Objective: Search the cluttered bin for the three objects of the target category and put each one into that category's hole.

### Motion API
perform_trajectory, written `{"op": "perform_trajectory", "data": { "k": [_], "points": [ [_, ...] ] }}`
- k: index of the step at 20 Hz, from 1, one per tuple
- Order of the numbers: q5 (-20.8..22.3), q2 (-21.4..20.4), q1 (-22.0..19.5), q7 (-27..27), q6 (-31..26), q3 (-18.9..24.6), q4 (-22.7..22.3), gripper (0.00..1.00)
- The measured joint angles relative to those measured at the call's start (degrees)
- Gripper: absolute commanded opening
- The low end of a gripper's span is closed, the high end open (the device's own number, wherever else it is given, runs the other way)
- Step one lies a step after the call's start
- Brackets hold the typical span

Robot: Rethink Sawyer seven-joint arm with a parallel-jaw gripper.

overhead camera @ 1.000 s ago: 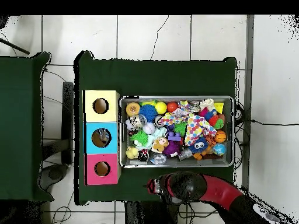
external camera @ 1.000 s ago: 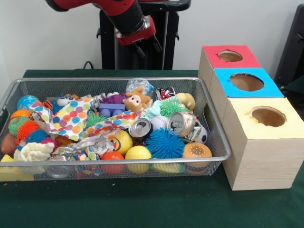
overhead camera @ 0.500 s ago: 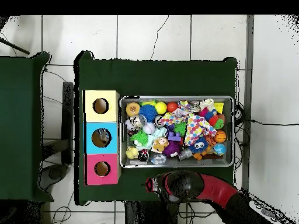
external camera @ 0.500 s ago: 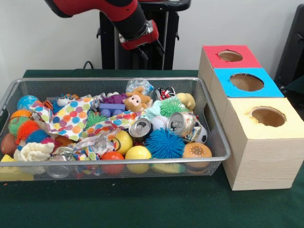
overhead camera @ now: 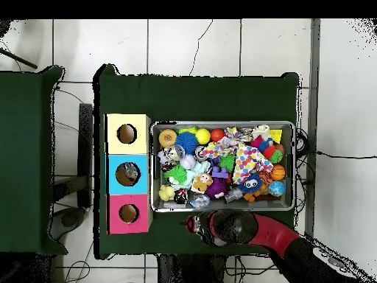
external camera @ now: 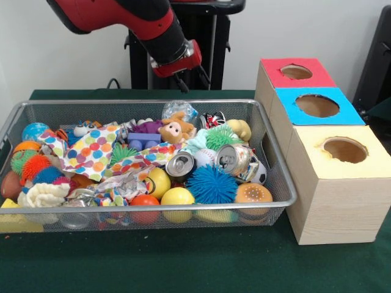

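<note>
A wire mesh bin (external camera: 278, 177) (overhead camera: 223, 124) holds a heap of toys. Two crushed silver cans (external camera: 181, 165) (external camera: 234, 159) lie near its middle, beside a blue spiky ball (external camera: 211, 184), yellow balls (external camera: 177, 196) and a brown plush animal (external camera: 178, 129). A polka-dot cloth (external camera: 93, 150) (overhead camera: 249, 161) covers part of the left side in the front view. My gripper (external camera: 191, 80) (overhead camera: 194, 224) hangs above the bin's far rim, open and empty, touching nothing.
Three wooden boxes stand in a row beside the bin, each with a round hole: red top (external camera: 297, 72) (overhead camera: 129, 214), blue top (external camera: 316, 105) (overhead camera: 127, 175), yellow top (external camera: 345, 149) (overhead camera: 127, 134). A green cloth (external camera: 183, 262) covers the table.
The arm has come lower and closer to the bin's far rim; the gripper stays empty. Nothing in the bin has moved.
</note>
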State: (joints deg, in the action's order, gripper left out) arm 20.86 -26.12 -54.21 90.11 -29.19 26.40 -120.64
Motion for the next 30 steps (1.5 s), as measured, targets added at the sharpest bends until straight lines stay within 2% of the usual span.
{"op": "perform_trajectory", "data": {
  "k": [13,30],
  "points": [
    [0.0,1.4,-0.1,0.0,0.9,-0.3,1.8,1.00],
    [1.0,5.4,-1.6,0.0,6.0,-0.5,1.8,1.00]
  ]
}}
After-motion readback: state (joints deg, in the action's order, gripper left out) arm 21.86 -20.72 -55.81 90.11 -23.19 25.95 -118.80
